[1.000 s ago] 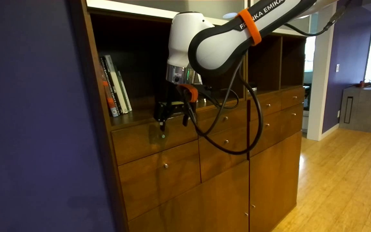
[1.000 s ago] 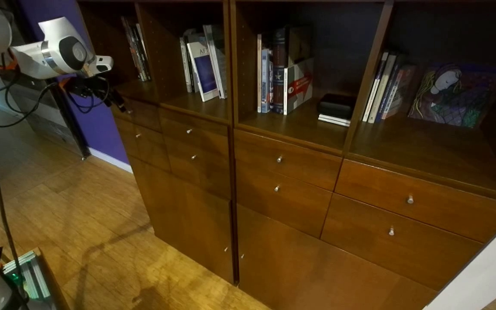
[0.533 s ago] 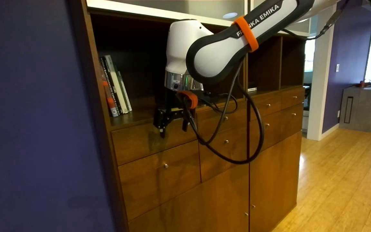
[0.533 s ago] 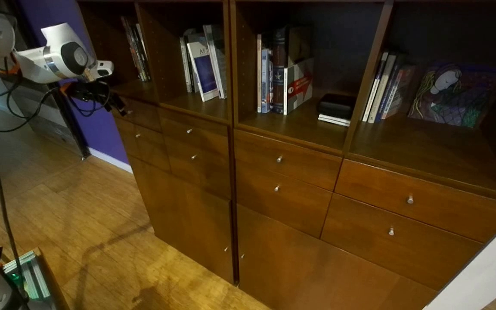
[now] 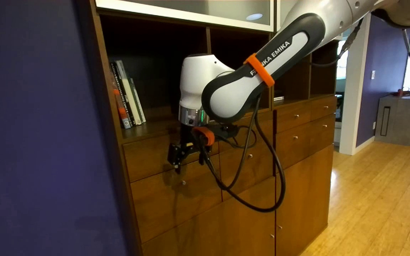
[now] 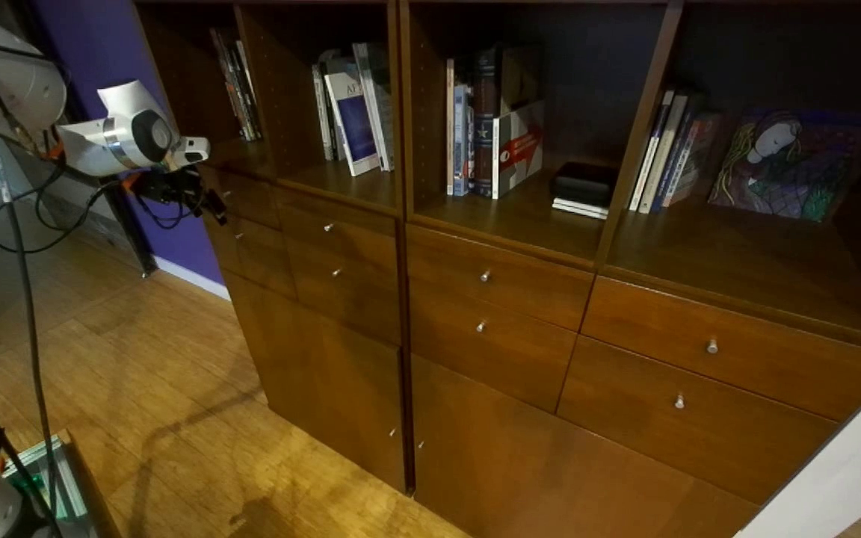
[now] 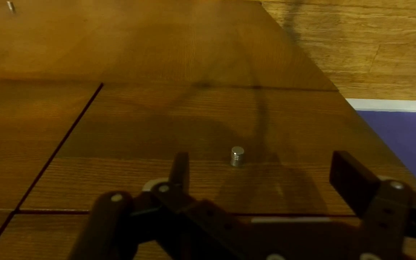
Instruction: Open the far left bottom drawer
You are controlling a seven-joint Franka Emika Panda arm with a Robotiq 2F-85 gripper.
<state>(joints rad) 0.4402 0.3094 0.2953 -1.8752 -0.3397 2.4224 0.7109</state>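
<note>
The black two-fingered gripper (image 7: pixel 261 160) — spread wide, holding nothing — hangs above the small round silver metal knob (image 7: pixel 237 157) on the closed, wide, medium-brown wooden drawer (image 5: pixel 176 204), the lower of two matching ones at the end of the brown wooden cabinet (image 5: pixel 304 199) beside the purple wall (image 5: pixel 45 124).

Far left bottom drawer (image 5: pixel 176 201): fully closed, front flush and vertical. Lower of the two in the cabinet (image 5: pixel 240 227)'s end column, leftmost in both exterior views. Front is wide, medium-brown wood, grain running sideways in the wrist view, dark shadows across it. Single small metal knob (image 7: pixel 237 156): short cylinder, flat round end, grooved side, silvery. Knob roughly mid-width, above mid-height, sticking straight out. Thin dark seams mark the drawer's edges. Top edge partly covered in all three views.
</note>
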